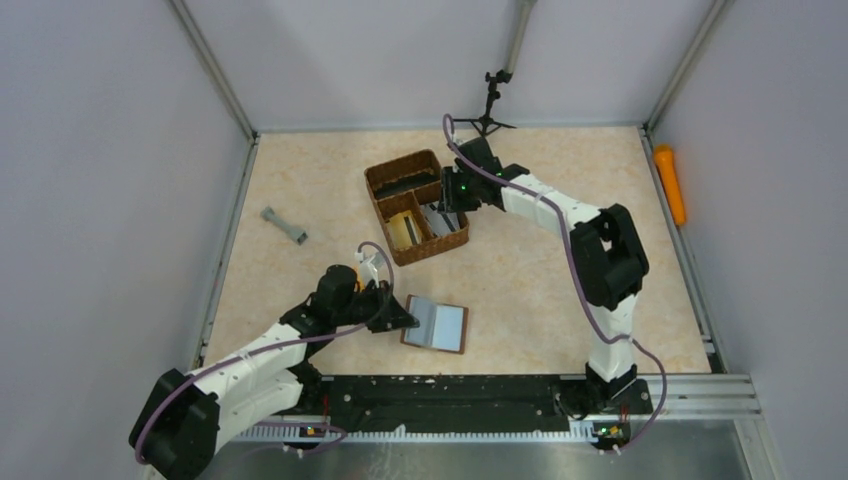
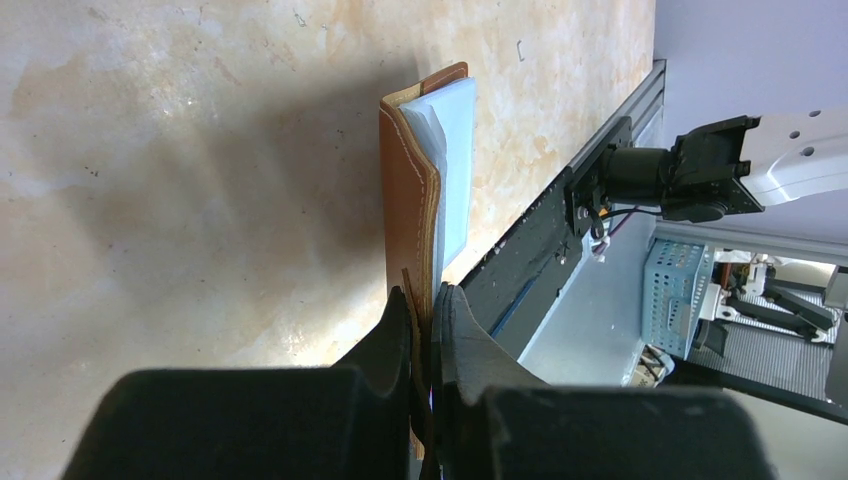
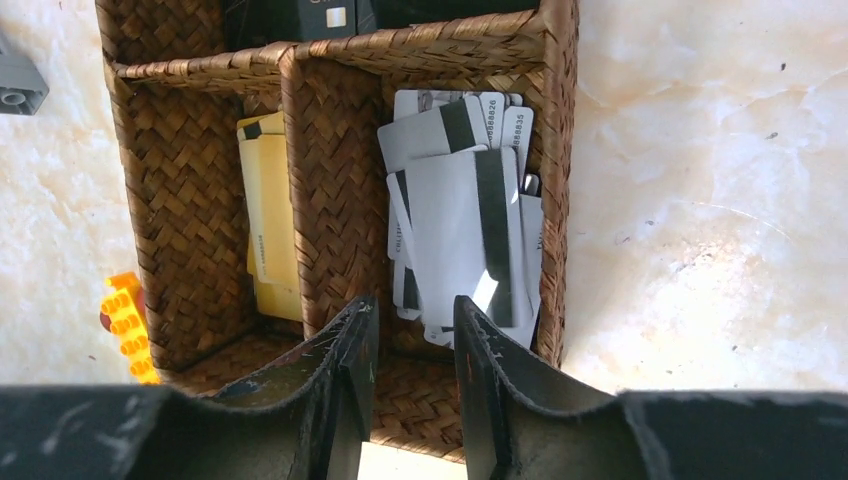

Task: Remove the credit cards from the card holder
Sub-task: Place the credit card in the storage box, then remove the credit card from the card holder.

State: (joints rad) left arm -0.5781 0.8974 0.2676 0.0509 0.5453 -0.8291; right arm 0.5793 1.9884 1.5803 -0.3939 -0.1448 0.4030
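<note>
The brown card holder [image 1: 436,323] lies open on the table, grey-silver inside up. My left gripper [image 1: 400,318] is shut on its left edge. In the left wrist view the jaws [image 2: 432,300] pinch the brown leather edge and strap tab of the card holder [image 2: 408,190], and its pale inside [image 2: 455,150] shows beyond. Several grey-silver credit cards [image 3: 460,210] with black stripes lie piled in the right compartment of a woven basket. My right gripper [image 3: 412,305] is open and empty just above that compartment's near rim; it also shows in the top view [image 1: 447,195].
The brown woven basket [image 1: 384,180] stands at mid table, with yellow cards [image 3: 268,220] in its left compartment. A yellow toy brick [image 3: 125,325] lies beside it. A grey part [image 1: 285,226] lies at the left, an orange object [image 1: 670,183] against the inside of the right wall, and a small tripod [image 1: 490,110] at the back.
</note>
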